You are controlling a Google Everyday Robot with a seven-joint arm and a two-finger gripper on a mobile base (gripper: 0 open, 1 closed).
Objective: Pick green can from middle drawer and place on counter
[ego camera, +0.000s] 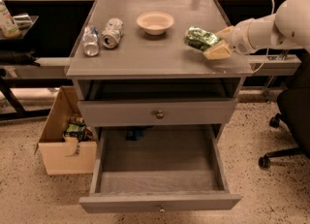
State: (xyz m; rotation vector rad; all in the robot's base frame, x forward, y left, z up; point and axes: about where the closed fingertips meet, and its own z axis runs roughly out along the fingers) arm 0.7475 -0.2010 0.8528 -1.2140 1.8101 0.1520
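Note:
The green can (199, 39) lies on its side at the right part of the counter (155, 56), low on or just above its top. My gripper (220, 42) reaches in from the right on a white arm. Its pale fingers (216, 52) sit on either side of the can's right end and are opening. The middle drawer (160, 169) stands pulled wide open below, its grey floor bare. Its front panel with a small knob (160, 209) faces the camera.
Two silver-and-white cans (101, 36) lie at the counter's left and a pale bowl (155, 22) stands at the back middle. A closed drawer (159, 114) sits above the open one. A cardboard box (65, 140) is on the floor at left, an office chair (290, 121) at right.

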